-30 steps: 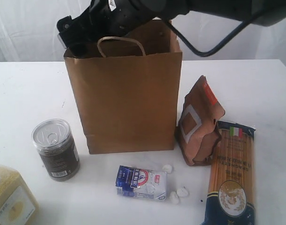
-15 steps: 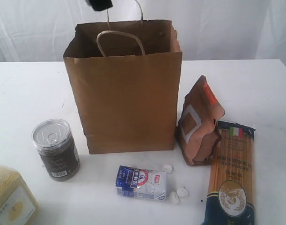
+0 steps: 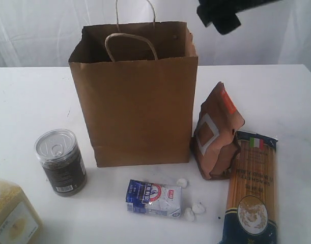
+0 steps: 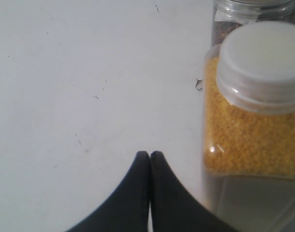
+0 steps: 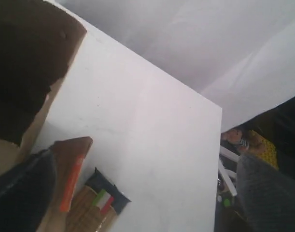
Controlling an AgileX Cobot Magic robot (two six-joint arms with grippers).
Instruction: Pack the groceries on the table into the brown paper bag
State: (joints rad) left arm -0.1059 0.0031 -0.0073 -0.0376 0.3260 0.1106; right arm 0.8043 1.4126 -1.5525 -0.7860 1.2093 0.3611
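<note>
White curtain hangs behind the broad white table (image 3: 33, 101) in the exterior view. The brown paper bag (image 3: 137, 96) stands upright at the middle, mouth open, its inside hidden from here. Around it on the tabletop sit 5 groceries: the small clear-lidded can (image 3: 60, 161) near its left corner, the yellow-grain container (image 3: 12, 216) at the picture's lower left edge, the blue-white pouch (image 3: 153, 198) in front beside a few white crumbs (image 3: 193, 209), the brown pouch with orange label (image 3: 216, 132) just beside the bag's right side, and the long spaghetti pack (image 3: 252, 190) lying flat, touching that pouch. The right gripper (image 3: 221, 18) hangs high, above and right of the bag.

From the left wrist view, the left gripper (image 4: 149, 159) is clenched on nothing, tips pressed together over bare table, just beside the yellow-grain container (image 4: 253, 121); the can (image 4: 256, 9) stands beyond it.

From the right wrist view, 2 blurred grey fingers (image 5: 21, 188) stand spread wide with nothing between them, above the bag's shadowed edge (image 5: 26, 63), the brown pouch and the spaghetti pack.

No tan-lidded clear jar shows in any view; whether it lies in the bag cannot be told. Packing looks barely begun, with 5 items left.
</note>
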